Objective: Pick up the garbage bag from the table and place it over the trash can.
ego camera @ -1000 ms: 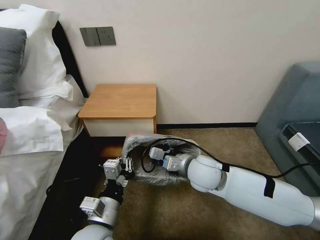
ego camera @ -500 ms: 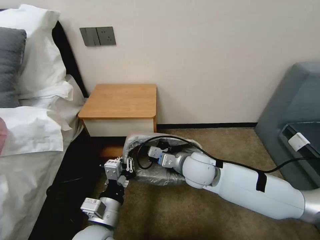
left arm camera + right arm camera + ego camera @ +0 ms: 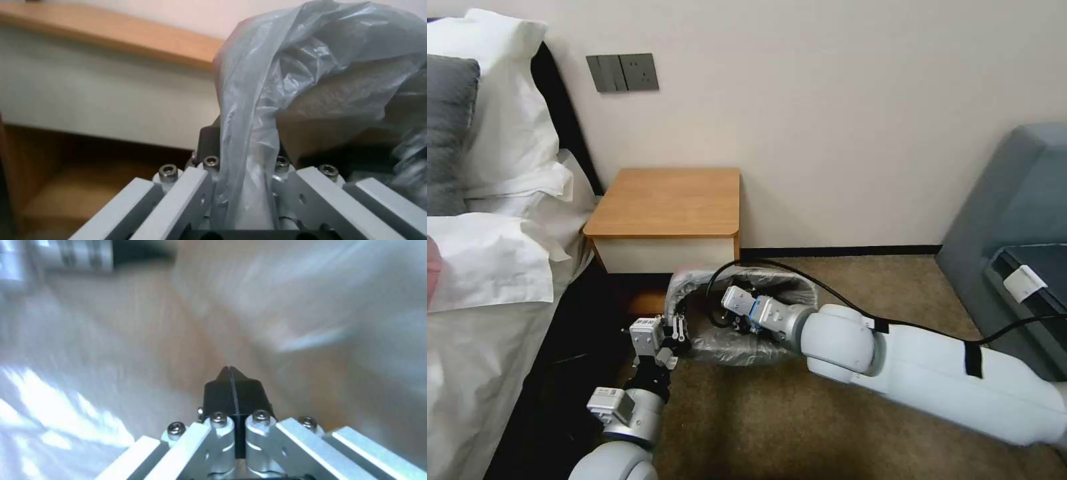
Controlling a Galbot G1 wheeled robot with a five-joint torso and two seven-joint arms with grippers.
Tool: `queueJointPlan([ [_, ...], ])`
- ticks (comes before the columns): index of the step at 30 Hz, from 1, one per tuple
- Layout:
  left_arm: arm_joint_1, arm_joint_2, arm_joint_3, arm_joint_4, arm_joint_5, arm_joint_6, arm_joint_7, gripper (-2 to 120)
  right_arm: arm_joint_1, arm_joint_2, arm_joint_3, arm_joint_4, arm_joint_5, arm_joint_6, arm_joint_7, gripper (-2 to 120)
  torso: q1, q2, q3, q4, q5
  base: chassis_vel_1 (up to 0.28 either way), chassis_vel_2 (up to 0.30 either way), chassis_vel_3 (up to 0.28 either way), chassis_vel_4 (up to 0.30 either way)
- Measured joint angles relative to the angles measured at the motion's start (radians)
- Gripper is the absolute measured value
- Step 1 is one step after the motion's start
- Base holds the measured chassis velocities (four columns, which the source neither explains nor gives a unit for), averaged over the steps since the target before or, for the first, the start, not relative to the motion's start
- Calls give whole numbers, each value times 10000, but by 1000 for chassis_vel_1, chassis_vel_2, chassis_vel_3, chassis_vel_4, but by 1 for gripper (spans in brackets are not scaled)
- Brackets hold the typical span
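On the bedroom carpet, the left hand point(image 3: 679, 331) pinches the near-left edge of the garbage bag point(image 3: 730, 343), already draped over most of the trash can point(image 3: 800, 288). The right hand point(image 3: 232, 380), clenched and empty, reaches inside the liner. The bag's mouth faces upward, its long axis running left-right. Behind, the tabletop point(image 3: 667, 200) lies bare; seating the rim appears all that remains.

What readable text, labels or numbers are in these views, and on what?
None can be read.
Small dark-printed stickers on the left arm's wrist module and behind the left claw: too small to read.
White tag on the dark case at the right edge: no legible print.
Garbage bag, table, wall switch plate: no print seen.
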Motion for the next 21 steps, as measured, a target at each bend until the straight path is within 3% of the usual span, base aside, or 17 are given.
queueJointPlan([
  [6,-27,177,-1,-60,-949,626,-487,5,-743,-686,1275,1409,2020,776,800,0,0,0,0,3,0,0,0,0,0],
  [8,-28,267,11,-66,-1119,899,-690,5,-1359,-1018,1998,1967,2646,1472,800,7,1,0,0,3,0,0,0,0,0],
  [9,-18,354,41,-67,-1251,1106,-904,5,-2097,-1344,2956,2473,3003,1961,821,14,0,0,-1,0,1,0,0,0,0],
  [11,1,420,49,-68,-1330,1275,-1068,5,-2628,-1572,3521,2776,3073,2175,940,17,0,0,0,0,1,0,0,0,0],
  [14,136,579,98,-76,-1453,1713,-1504,5,-4601,-2336,4748,3440,1950,3207,2047,32,0,1,-1,-2,0,0,0,0,0],
  [16,203,613,120,-76,-1470,1942,-1721,5,-5450,-2379,5292,3526,1283,3296,2511,37,0,0,-1,-3,0,0,0,0,0],
  [18,306,637,160,-75,-1674,2513,-2160,5,-7080,-2026,6717,3464,355,3334,2946,45,0,0,-1,0,3,0,0,0,0],
  [19,306,637,160,-75,-1674,2513,-2160,5,-7080,-2026,6717,3464,355,3334,2946,45,0,0,-1,0,3,0,0,0,0],
  [21,418,628,221,-76,-1951,2956,-2422,5,-8392,-1542,7850,3347,-410,3472,2925,55,0,0,0,2,1,0,0,0,0],
])
